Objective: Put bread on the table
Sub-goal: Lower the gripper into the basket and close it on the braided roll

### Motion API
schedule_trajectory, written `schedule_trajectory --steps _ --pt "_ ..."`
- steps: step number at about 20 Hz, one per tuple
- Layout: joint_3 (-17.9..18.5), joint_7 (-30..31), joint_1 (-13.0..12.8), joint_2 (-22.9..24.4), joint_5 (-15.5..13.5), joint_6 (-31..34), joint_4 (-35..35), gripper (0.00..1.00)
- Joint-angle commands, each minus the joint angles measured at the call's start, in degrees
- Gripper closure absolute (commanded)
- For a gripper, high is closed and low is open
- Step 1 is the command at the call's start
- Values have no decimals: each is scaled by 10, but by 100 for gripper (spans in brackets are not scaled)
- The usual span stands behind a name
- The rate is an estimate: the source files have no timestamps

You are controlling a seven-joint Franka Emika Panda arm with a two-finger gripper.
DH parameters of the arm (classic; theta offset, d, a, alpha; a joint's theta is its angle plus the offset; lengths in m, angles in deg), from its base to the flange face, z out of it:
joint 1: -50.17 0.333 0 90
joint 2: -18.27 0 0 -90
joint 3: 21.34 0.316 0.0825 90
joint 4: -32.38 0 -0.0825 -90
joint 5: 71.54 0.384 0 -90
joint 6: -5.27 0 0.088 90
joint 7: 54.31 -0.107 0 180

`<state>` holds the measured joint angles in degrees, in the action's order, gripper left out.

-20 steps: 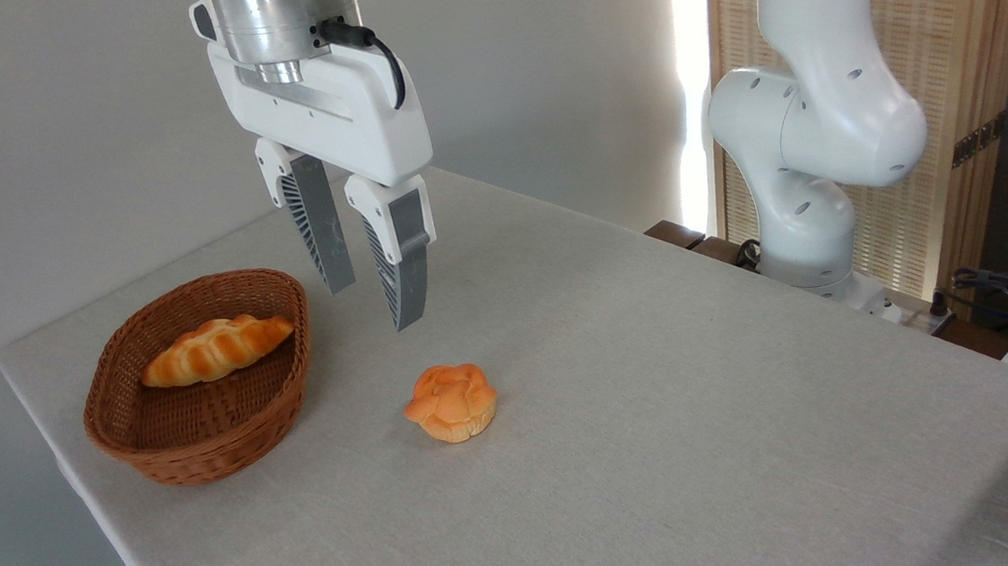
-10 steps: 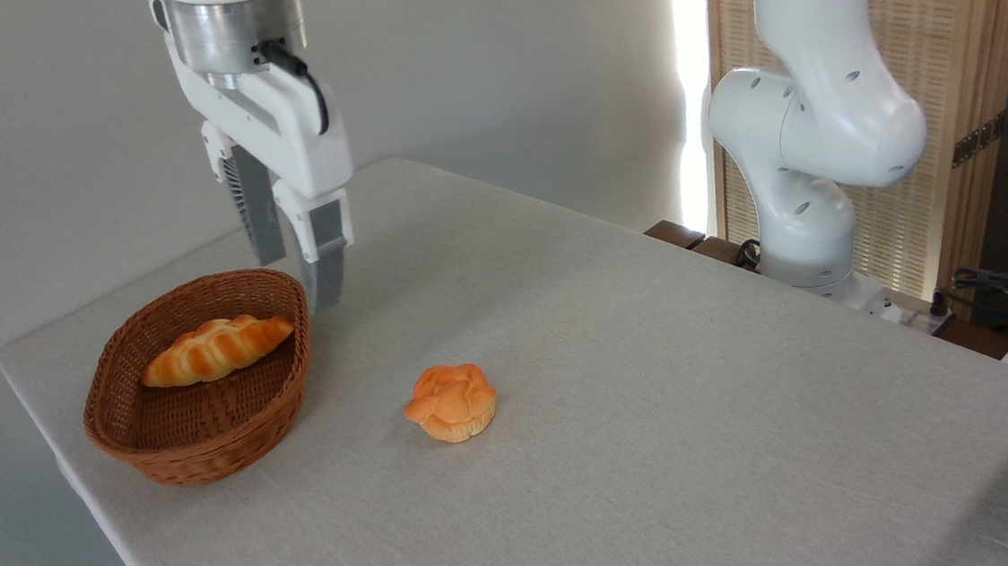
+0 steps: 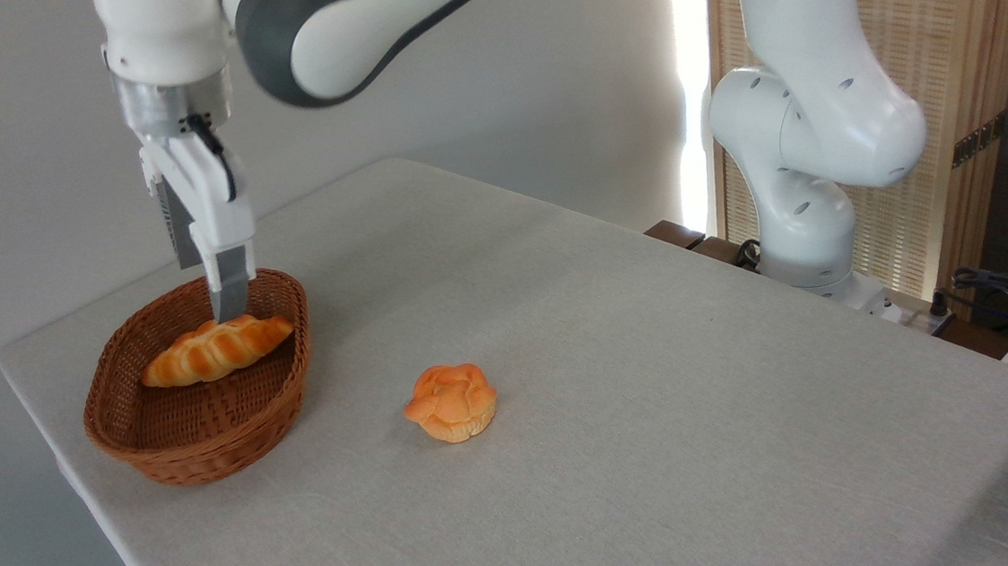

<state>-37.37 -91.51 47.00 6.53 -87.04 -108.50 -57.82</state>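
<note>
At frame left, the gripper (image 3: 215, 292) hangs over the bread (image 3: 214, 349) in the basket (image 3: 210, 437); fingers' spacing cannot be told.

My arm (image 3: 375, 14) reaches in from the upper right, wrist turned so my gripper (image 3: 219, 301) points down at a slant. I see it almost edge-on, so the gap between the fingers (image 3: 231, 286) is unclear.

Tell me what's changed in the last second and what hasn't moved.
The gripper swung left from above the table to over the basket and came down; its near fingertip now sits just above the braided bread. Nothing was grasped. The bread, basket and round bun stayed put.
</note>
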Motion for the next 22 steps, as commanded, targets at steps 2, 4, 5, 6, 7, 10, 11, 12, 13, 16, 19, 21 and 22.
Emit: schedule_trajectory --steps 2,4,5,6,7,10,11,12,13,16,19,21,22 --pt "-65 32 3 -63 -8 -69 7 0" --pt "-85 40 3 -83 1 -94 4 0" --pt "-88 40 3 -90 2 -107 0 0" --pt "-90 40 3 -96 2 -115 -3 0" --pt "-93 40 2 -104 2 -122 -7 0" --pt "-109 40 1 -117 44 -146 -23 0" --pt "-114 41 1 -117 59 -157 -30 0" --pt "-117 42 1 -118 62 -166 -35 0" --pt "-118 42 1 -122 62 -176 -38 0" --pt "-126 73 1 -131 63 -196 -40 0" --pt "-128 84 1 -137 65 -203 -45 0" --pt "-132 84 0 -138 78 -206 -50 0" --pt "-136 84 0 -141 86 -210 -53 0"
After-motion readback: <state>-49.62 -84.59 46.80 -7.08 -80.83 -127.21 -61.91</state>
